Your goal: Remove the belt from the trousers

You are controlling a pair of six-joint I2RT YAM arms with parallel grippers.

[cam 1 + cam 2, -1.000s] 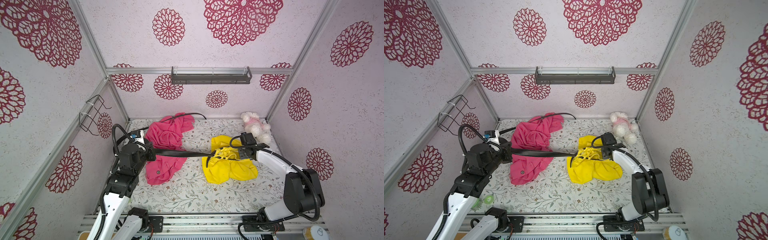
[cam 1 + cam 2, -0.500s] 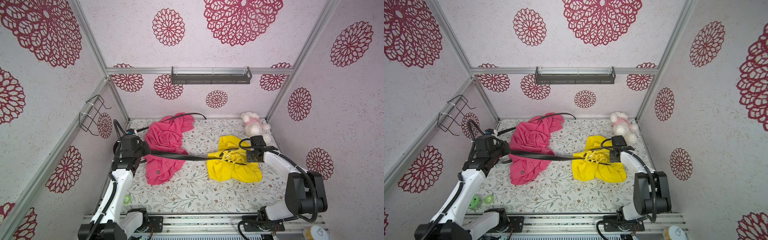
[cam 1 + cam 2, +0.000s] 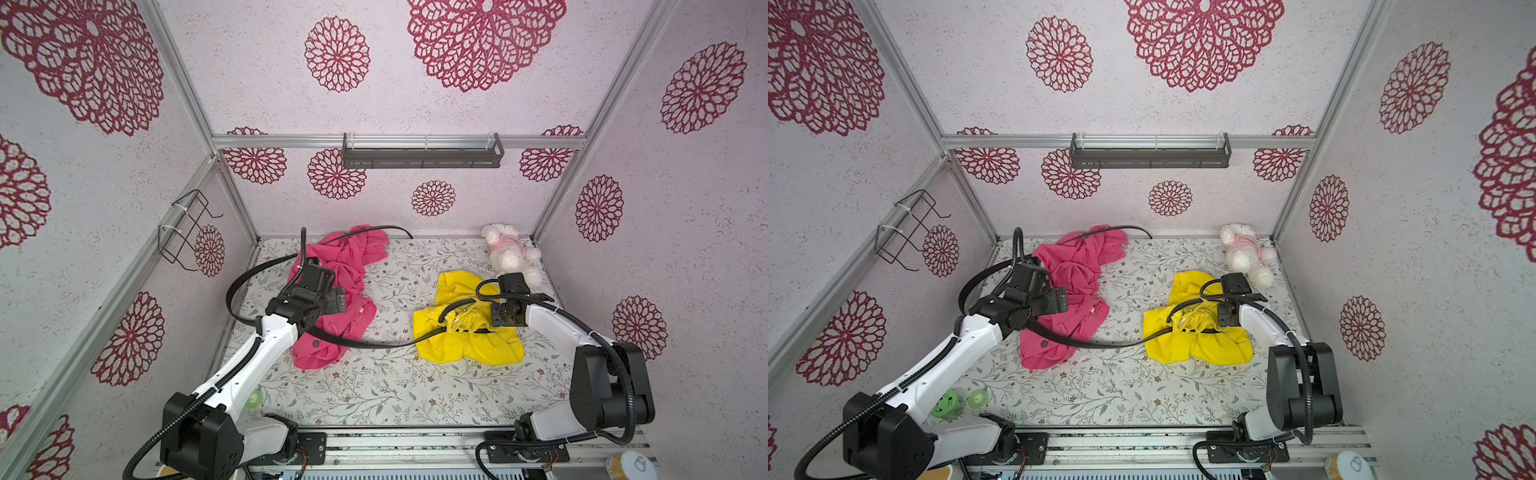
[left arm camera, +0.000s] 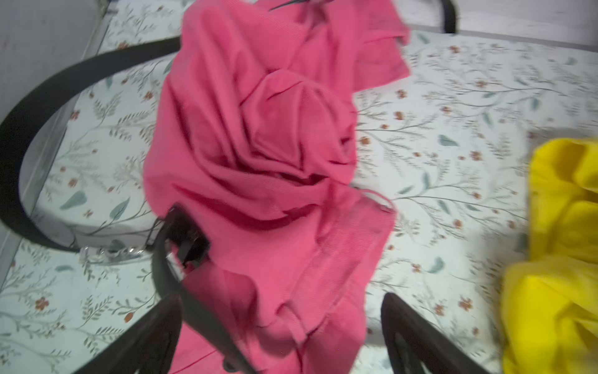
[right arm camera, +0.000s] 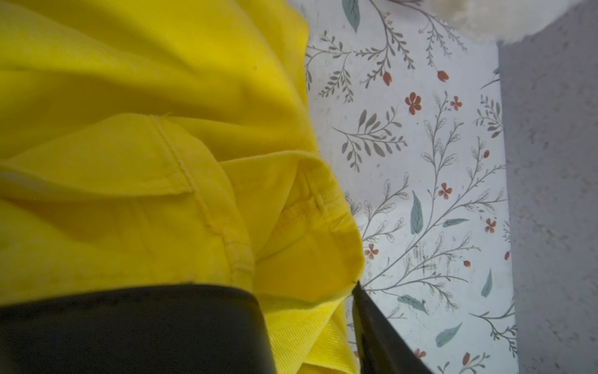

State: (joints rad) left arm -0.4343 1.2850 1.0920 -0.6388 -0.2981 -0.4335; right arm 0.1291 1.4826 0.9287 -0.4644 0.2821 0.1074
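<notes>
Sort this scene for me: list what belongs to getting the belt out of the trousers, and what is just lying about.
Belongs to the job:
yellow trousers
black belt threaded through them
left end effector
right end effector

Just lying about:
pink garment
plush toy
green rolls
grey wall shelf
wire rack

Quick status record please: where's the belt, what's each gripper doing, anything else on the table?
belt: slack across the table, one end threaded through the yellow trousers waistband
left gripper: open above the pink garment, belt not gripped
right gripper: shut on the trousers' waistband
other: plush toy in the far right corner
task: belt not out yet
</notes>
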